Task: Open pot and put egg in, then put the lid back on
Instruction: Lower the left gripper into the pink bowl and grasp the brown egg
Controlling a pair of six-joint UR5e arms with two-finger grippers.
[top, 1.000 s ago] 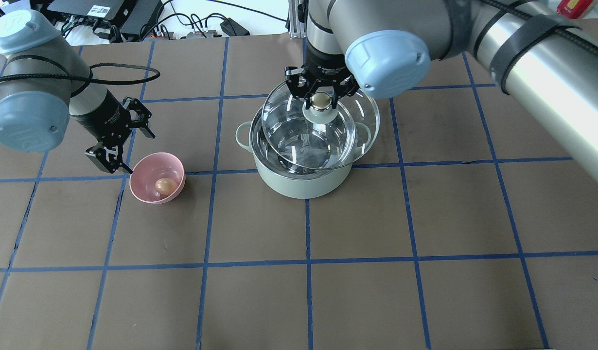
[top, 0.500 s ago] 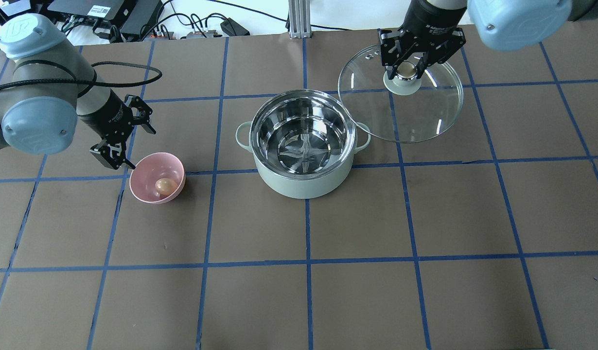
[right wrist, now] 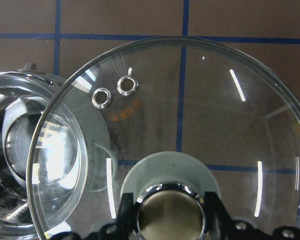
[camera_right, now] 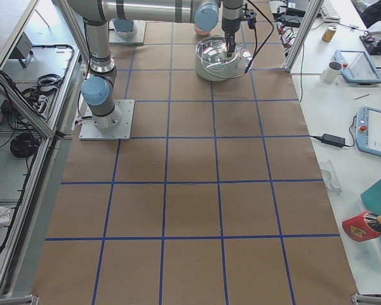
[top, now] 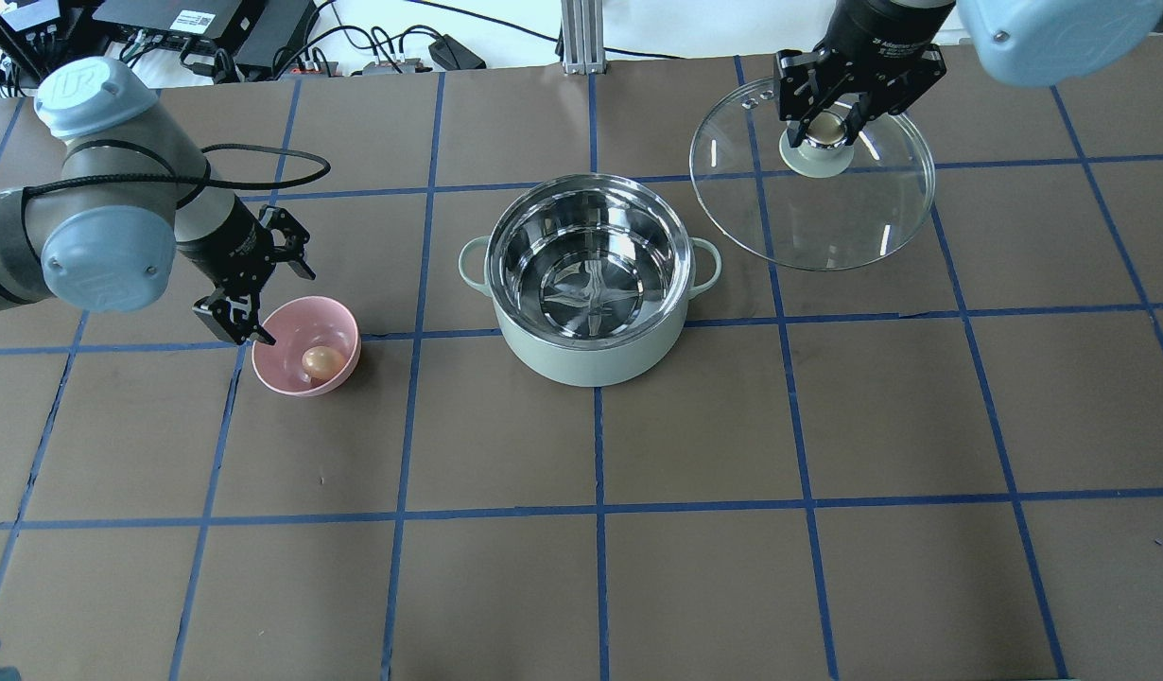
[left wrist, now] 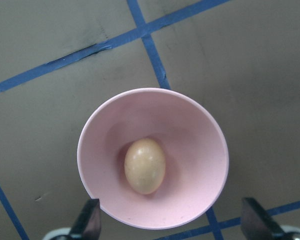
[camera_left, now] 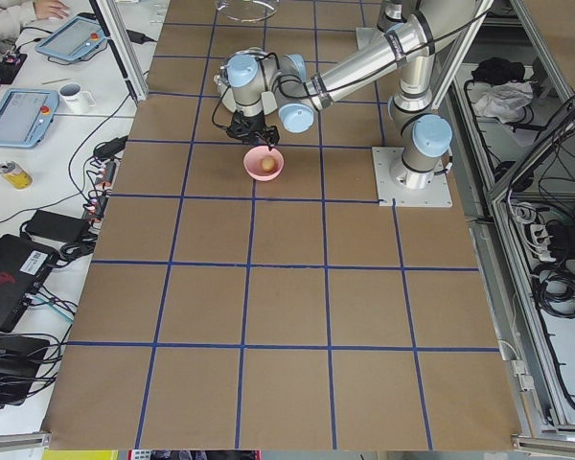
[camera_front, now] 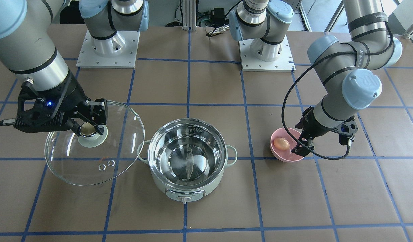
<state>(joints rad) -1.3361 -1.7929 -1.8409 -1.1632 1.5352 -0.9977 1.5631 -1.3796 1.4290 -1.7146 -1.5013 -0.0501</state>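
The mint-green pot [top: 591, 350] stands open mid-table, its steel inside empty; it also shows in the front view [camera_front: 188, 188]. My right gripper [top: 832, 118] is shut on the beige knob of the glass lid [top: 827, 213] and holds it off to the pot's right, above the table; the lid also shows in the front view [camera_front: 92, 161] and the right wrist view [right wrist: 215, 115]. The tan egg [top: 322, 360] lies in a pink bowl [top: 288, 340]. My left gripper [top: 260, 284] is open just left of and above the bowl. In the left wrist view the egg [left wrist: 145, 166] lies below the open fingers.
The table is brown with blue tape grid lines. Cables and electronics [top: 203, 28] lie beyond the far edge. An aluminium post [top: 575, 38] stands at the far middle. The two arm bases [camera_front: 107, 47] sit on the robot's side.
My right gripper has carried the lid from above the pot off to the right. My left gripper has moved closer to the pink bowl.
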